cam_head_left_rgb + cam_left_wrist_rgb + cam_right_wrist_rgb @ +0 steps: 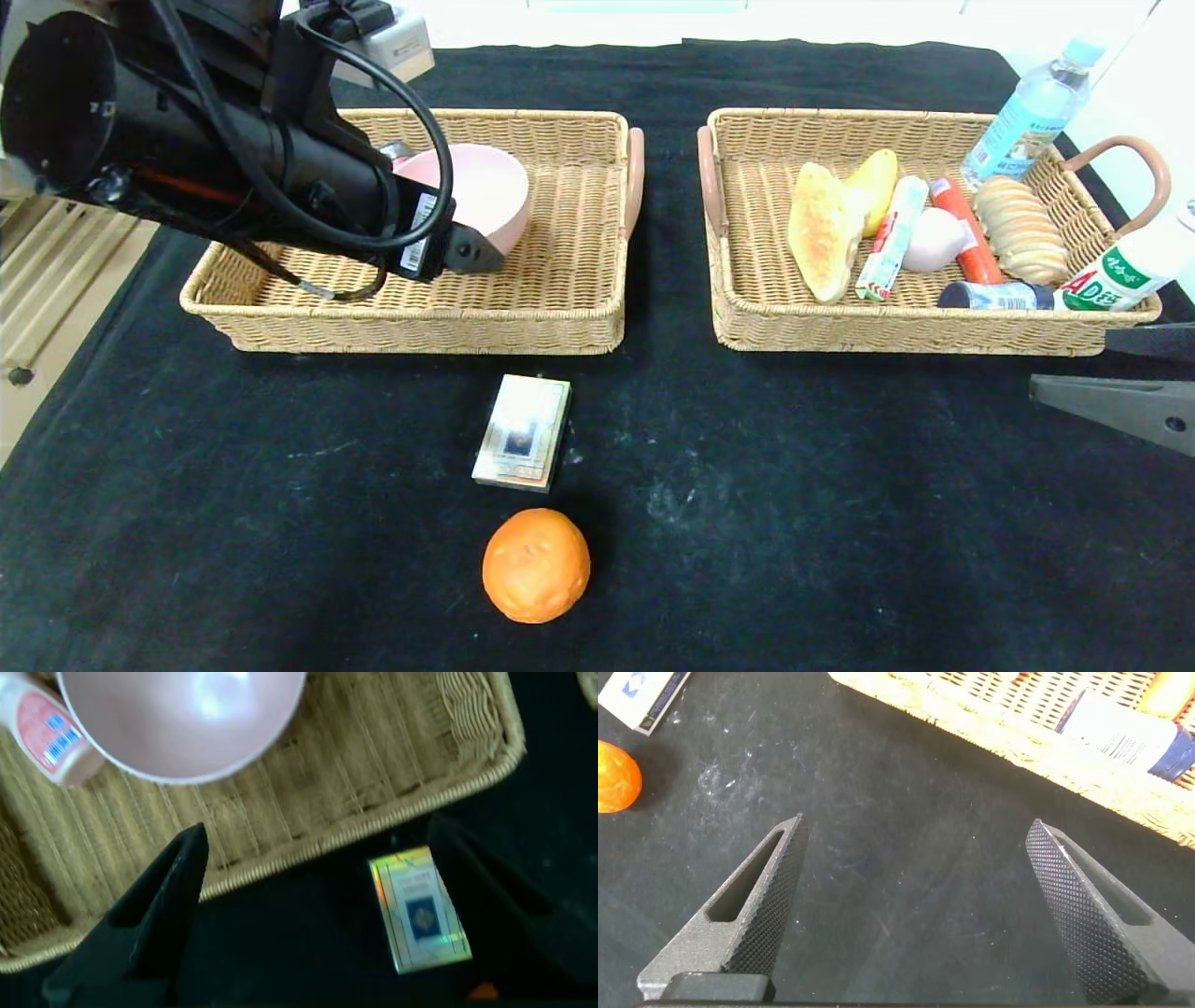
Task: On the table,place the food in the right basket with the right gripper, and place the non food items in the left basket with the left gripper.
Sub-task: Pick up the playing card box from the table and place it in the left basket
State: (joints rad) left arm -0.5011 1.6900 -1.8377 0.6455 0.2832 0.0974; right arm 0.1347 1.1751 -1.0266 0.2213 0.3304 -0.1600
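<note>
Left gripper [318, 905], jaws apart and empty, hangs over the left basket [560, 317] holding a glossy pink bowl [490, 191]; right gripper [915, 905] is spread too.

- In the head view, the left arm [233, 140] covers part of the pink bowl [485, 191], so we cannot see the left gripper's tips there.
- At the right edge, the picture cuts off the right gripper [1134, 387]; we see only dark finger ends.
- The white bottle [1125, 273] also runs off the right edge.
- In the left wrist view, the pink tube [42, 733] at the upper left is cut off, and its print is too blurry to read.
- The card box [419, 910] label is too blurry to read.
</note>
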